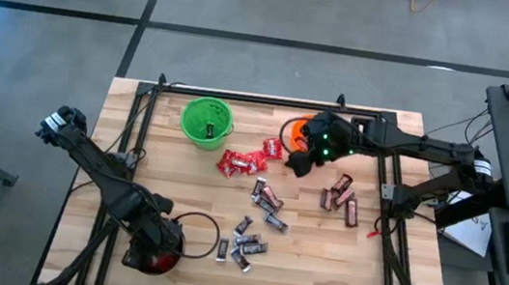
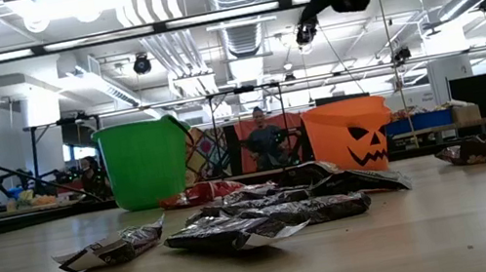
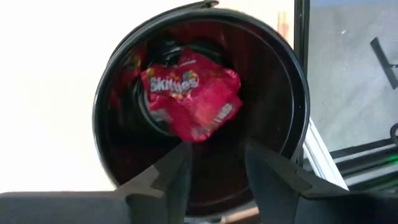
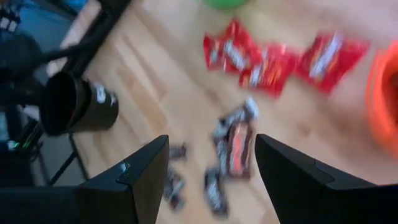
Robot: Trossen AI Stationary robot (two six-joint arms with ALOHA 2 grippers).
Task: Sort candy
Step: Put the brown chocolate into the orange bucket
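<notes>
The candy lies partly sorted and partly loose. Farthest left, the left gripper (image 3: 214,165) hangs directly above the black bucket (image 3: 283,93) at the table's near-left corner, its two fingers parted with nothing between them. Just below and ahead of those fingers a red Skittles packet (image 3: 193,93) sits inside the bucket, clear of both fingertips. Out past the left gripper toward the table's middle, a small cluster of black-silver bars (image 1: 244,242) rests on the wood near the front edge.

Well beyond the left gripper, at the back of the table, stands the green bucket (image 1: 206,121), with a dark piece showing inside it. Between that bucket and the right gripper (image 1: 303,160) lie several red packets (image 1: 240,163), one more red packet (image 1: 273,148) being just beside the right gripper. Below the right gripper, toward the front, another group of dark bars (image 1: 267,203) is scattered on the wood.

The right gripper hovers above the table next to the orange bucket (image 1: 297,128), fingers spread wide and empty; red packets and dark bars show beneath it in its wrist view. On its far side, toward the table's right edge, lie the brown-red bars (image 1: 342,194).
</notes>
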